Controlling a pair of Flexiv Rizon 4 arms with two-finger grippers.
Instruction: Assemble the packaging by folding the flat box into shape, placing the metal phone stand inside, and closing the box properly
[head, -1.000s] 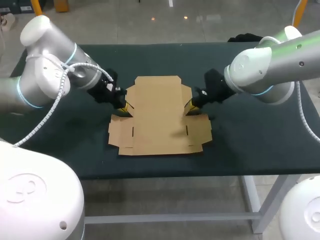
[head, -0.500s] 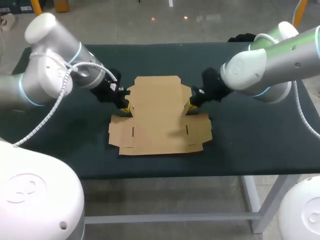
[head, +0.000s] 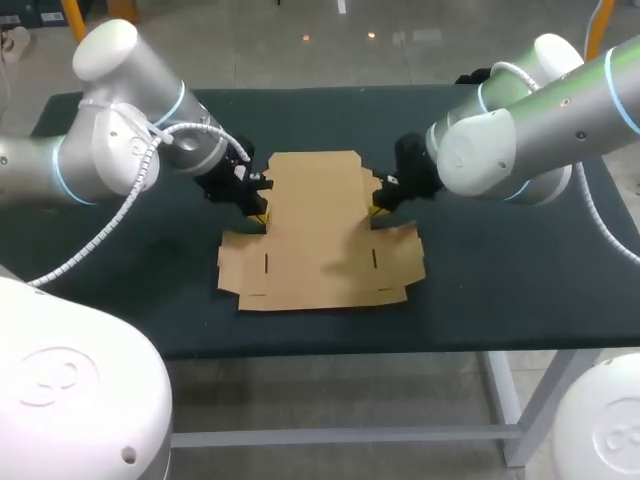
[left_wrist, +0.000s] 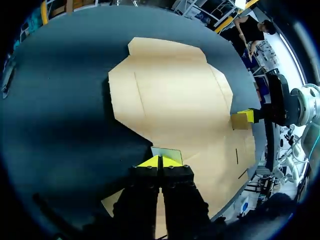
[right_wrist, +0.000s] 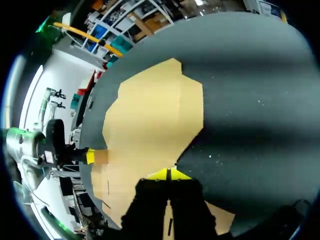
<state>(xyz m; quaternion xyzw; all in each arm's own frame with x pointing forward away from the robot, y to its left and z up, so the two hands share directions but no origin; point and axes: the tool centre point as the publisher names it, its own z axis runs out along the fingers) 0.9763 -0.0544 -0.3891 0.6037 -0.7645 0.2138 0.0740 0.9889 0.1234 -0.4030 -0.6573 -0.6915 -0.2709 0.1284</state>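
Observation:
A flat tan cardboard box (head: 318, 230) lies unfolded in the middle of the dark table. My left gripper (head: 259, 212) is shut, with its yellow tips at the notch on the box's left edge. In the left wrist view my left gripper (left_wrist: 160, 161) touches a small raised flap (left_wrist: 167, 154) of the box (left_wrist: 175, 100). My right gripper (head: 377, 208) is shut at the matching notch on the right edge. The right wrist view has my right gripper (right_wrist: 168, 173) at the edge of the box (right_wrist: 150, 120). No phone stand is in view.
The dark table (head: 120, 260) has bare surface left and right of the box. A black object (head: 487, 75) sits at the far right edge. The table's front edge runs just below the box's near flaps.
Both arms have swung further over the table, and both grippers have shifted slightly inward against the box's side notches. The box itself has stayed put.

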